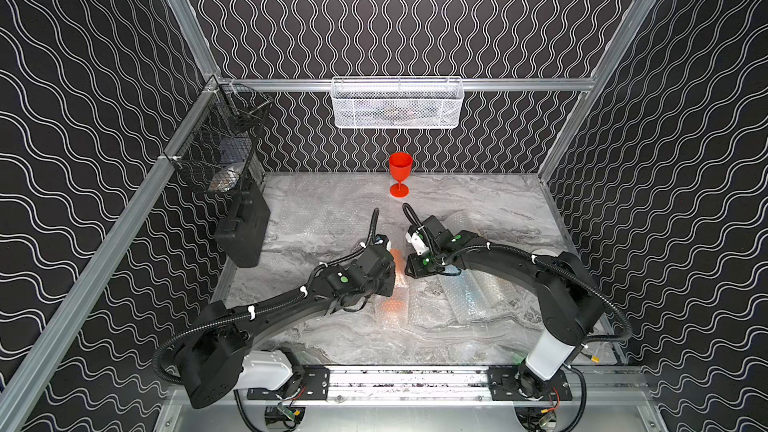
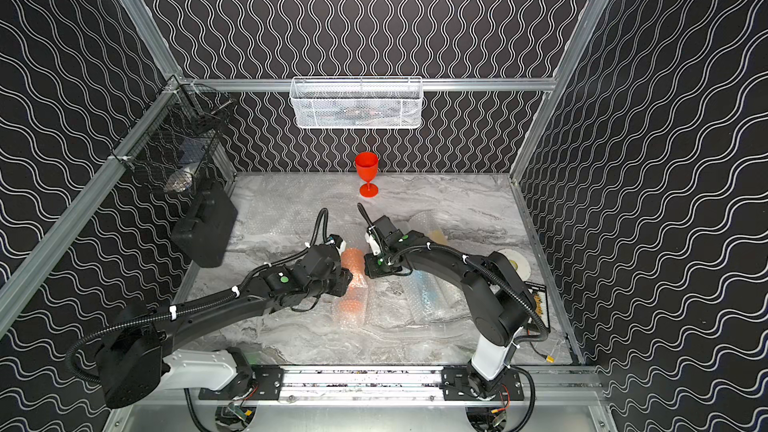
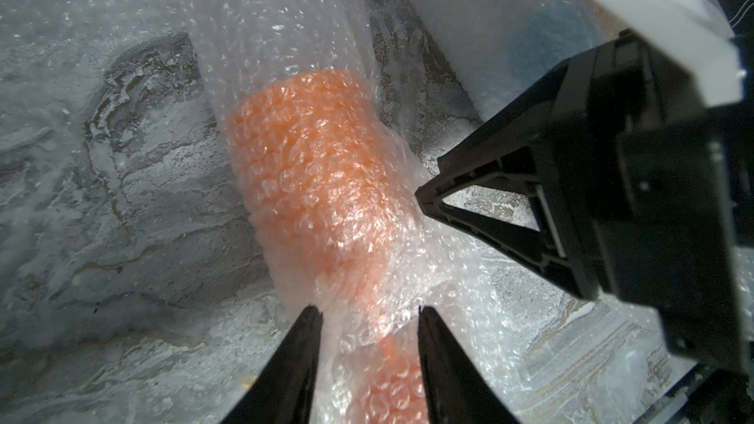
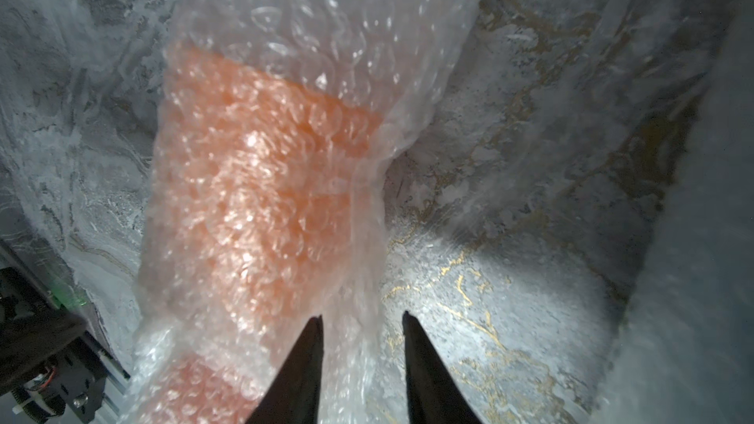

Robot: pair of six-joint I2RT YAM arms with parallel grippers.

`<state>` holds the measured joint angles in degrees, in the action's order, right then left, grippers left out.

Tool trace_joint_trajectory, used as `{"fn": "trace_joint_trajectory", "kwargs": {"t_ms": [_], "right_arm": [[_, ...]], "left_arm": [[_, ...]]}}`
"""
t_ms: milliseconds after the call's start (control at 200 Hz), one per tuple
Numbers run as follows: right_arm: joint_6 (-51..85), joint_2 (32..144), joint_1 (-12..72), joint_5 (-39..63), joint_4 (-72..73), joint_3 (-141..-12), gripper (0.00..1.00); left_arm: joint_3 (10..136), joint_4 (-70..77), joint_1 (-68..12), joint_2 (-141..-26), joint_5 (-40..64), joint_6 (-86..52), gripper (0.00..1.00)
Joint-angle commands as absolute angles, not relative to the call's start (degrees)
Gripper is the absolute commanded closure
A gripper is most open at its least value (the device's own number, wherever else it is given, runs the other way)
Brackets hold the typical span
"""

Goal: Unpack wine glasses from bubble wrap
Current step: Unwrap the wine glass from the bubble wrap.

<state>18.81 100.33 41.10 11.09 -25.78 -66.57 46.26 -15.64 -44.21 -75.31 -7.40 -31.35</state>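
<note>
on the big grey marble table [image 1: 478, 209] a long clear bubble wrap roll [image 2: 351, 305] lies pointing from 12 to 6 o'clock. the orange plastic goblet [image 3: 310, 165] is inside it, cup end toward 12. my left gripper [image 3: 369, 312] comes from 9, jaws apart around the thin stem part, so it is nearer. my right gripper [image 4: 361, 318], from 3, is apart too, over the loose edge.

Marble table [image 1: 498, 205] carries red goblet [image 1: 400, 174] and bubble wrap rolls [image 1: 469, 292].
</note>
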Motion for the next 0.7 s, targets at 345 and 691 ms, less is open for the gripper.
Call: {"fn": "trace_joint_trajectory", "kwargs": {"t_ms": [345,691], "right_arm": [[18.46,105.28,41.04,11.27,-22.5,-67.21,0.76],[17.79,101.02,41.13,10.92,-23.69,-67.92,0.95]], "left_arm": [[46.42,-15.64,-44.03,-75.32,-6.68,-31.21,0.55],[47.97,-16.45,-44.1,-76.32,-6.17,-30.44,0.47]]}}
